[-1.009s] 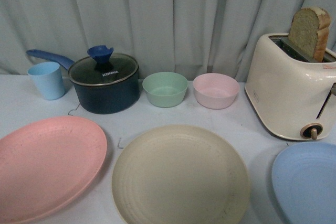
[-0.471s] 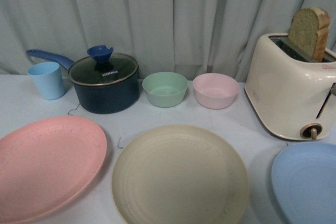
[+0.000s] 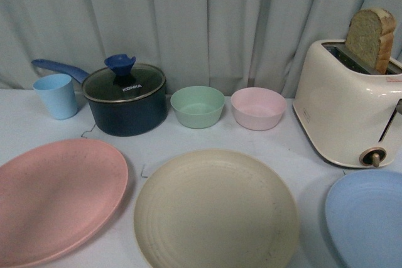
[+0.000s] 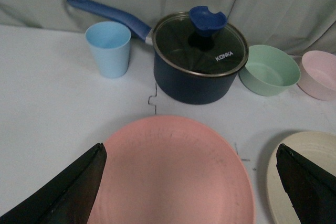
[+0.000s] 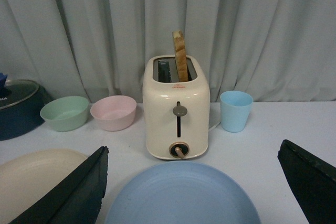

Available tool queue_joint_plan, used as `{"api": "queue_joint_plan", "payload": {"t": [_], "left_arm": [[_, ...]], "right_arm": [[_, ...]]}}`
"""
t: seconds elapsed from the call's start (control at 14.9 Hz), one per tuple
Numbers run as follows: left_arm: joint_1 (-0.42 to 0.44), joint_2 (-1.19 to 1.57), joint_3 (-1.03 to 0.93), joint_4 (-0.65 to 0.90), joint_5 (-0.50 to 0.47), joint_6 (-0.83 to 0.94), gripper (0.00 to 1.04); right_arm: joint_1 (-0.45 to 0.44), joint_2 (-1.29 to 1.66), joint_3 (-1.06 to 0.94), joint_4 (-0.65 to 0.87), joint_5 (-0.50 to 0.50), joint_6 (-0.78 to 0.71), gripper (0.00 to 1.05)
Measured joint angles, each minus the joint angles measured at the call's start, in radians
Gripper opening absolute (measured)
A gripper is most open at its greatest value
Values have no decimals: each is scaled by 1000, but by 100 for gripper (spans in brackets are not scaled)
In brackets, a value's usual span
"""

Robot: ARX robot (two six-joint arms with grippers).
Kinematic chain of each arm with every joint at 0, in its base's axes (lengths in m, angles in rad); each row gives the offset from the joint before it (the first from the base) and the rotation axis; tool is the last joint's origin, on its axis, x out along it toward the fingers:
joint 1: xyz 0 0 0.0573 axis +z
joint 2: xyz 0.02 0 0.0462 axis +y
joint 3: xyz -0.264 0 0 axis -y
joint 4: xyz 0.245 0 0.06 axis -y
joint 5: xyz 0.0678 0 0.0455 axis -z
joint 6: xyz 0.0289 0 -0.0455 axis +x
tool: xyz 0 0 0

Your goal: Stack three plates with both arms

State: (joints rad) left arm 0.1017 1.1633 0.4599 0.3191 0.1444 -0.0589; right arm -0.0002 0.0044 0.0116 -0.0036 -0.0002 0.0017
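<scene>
- Nothing on the tabletop (image 3: 25, 123) has shifted over the past second: all three plates and the kitchenware behind them sit exactly where they were.
- Pictured in a row along the near edge, each lying flat and apart from its neighbour, are the pink plate (image 3: 59, 199) on the left, the beige plate (image 3: 215, 208) in the middle and the blue plate (image 3: 367, 218) on the right, the last cut off by the frame.
- Behind the pink plate stand a lidded dark saucepan (image 3: 125, 101) with a blue handle and, just beside it, a blue cup (image 3: 56, 95).
- A green bowl (image 3: 197, 106) and a pink bowl (image 3: 257, 108) sit side by side behind the beige plate.
- A cream toaster (image 3: 345, 111) holding a slice of bread (image 3: 370, 39) stands close behind the blue plate; the right wrist view shows a second blue cup (image 5: 236, 110) beyond it.
- A pale curtain (image 3: 207, 23) closes off the back.
- The left end effector (image 4: 190, 149) hangs spread wide and empty above the pink plate.
- The right end effector (image 5: 193, 148) is likewise parted wide, gripping nothing, above the blue plate with the toaster straight ahead.
</scene>
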Motion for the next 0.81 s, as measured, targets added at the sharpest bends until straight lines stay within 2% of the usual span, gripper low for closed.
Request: {"api": "queue_joint_plan", "payload": {"t": [0.13, 0.34, 0.81], "left_arm": [[37, 290, 126, 83, 48, 90, 98], [107, 579, 187, 87, 57, 183, 98], [233, 762, 180, 238, 32, 222, 98]], "right_arm": [[0, 0, 0, 0, 0, 0, 98], [0, 0, 0, 0, 0, 0, 98], [0, 0, 0, 0, 0, 0, 98]]}}
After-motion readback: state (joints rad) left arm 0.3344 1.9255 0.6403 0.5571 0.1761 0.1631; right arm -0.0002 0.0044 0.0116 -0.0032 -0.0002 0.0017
